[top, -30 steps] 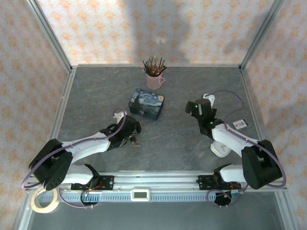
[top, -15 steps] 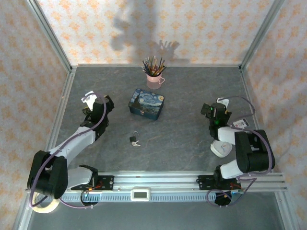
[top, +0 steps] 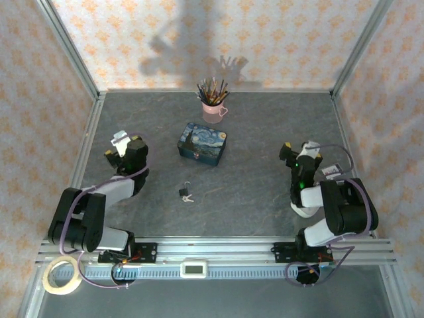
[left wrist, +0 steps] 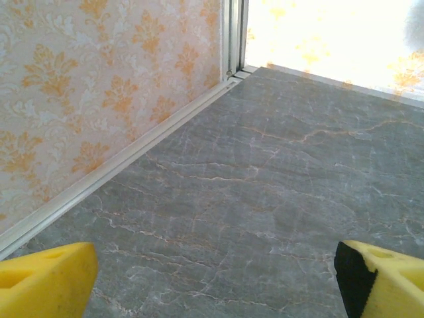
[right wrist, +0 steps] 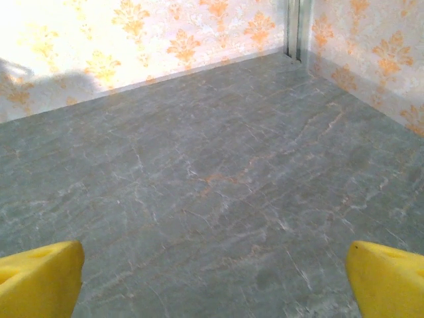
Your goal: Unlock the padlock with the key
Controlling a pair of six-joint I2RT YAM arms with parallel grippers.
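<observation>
My left gripper (left wrist: 212,281) and right gripper (right wrist: 212,281) stand spread wide toward opposite edges of the table (top: 265,126), padlock (top: 185,191) and key (top: 190,198) between them.

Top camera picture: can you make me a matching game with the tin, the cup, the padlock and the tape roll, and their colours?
Things:
1 tin
2 cup
3 padlock
4 tape roll

Colours:
a pink
b dark, with a silvery loop on top
c blue, with a painting on it
d cream

Pairs: 1-c, 2-a, 3-b, 4-d
</observation>
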